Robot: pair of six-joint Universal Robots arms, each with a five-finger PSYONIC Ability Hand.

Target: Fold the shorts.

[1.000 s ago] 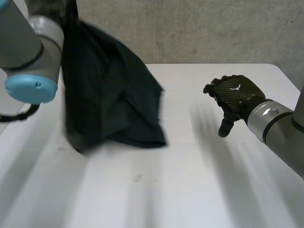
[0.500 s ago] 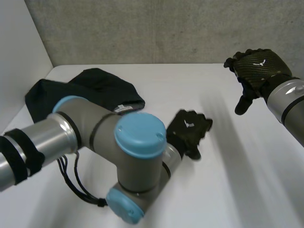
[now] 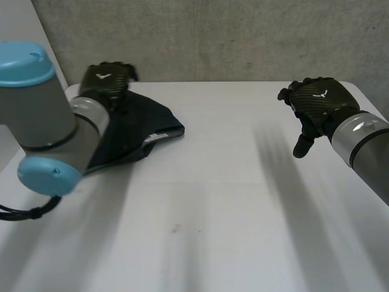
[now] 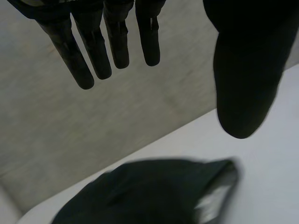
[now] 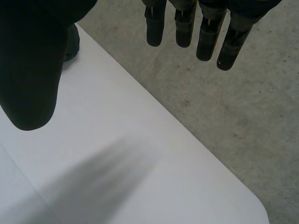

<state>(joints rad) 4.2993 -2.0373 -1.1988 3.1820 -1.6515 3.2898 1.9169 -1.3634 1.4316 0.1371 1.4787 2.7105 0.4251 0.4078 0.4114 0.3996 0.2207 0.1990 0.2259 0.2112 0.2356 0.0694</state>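
Observation:
The dark shorts (image 3: 137,128) lie in a folded bundle at the table's far left, a white label (image 3: 159,136) showing at their near right edge. My left hand (image 3: 107,81) hovers over the bundle's far edge with straight fingers and nothing in it. In the left wrist view that left hand (image 4: 245,84) is spread above the shorts (image 4: 154,191) without touching them. My right hand (image 3: 316,104) hangs open above the table's right side, far from the cloth. In its own view the right hand (image 5: 32,70) holds nothing.
The white table (image 3: 219,201) stretches bare from the shorts to its right edge (image 5: 219,163). A grey concrete wall (image 3: 231,36) stands just behind the table. My left arm's big elbow (image 3: 42,128) crosses the near left of the table.
A second ago my left hand held the shorts hanging up in the air. It has let them drop at the far left, swung about, and now hovers open over them. My right hand shifted slightly.

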